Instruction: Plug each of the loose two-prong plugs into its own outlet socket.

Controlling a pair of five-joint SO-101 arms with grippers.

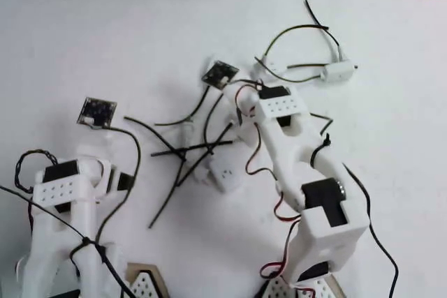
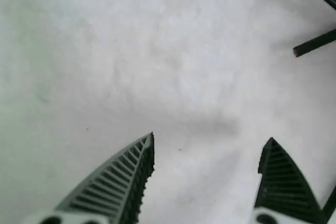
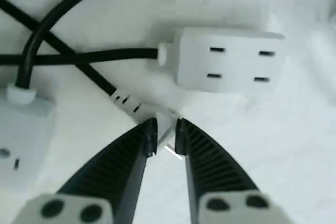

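While the right jaws clamp on a plug [image 3: 164, 123] near the socket [image 3: 228, 59], whose slots sit empty, we judge nothing is plugged in yet. Our left jaws hang apart over the table [image 2: 105, 51], and crossed black cables [image 1: 183, 148] between the arms may snag the approach.
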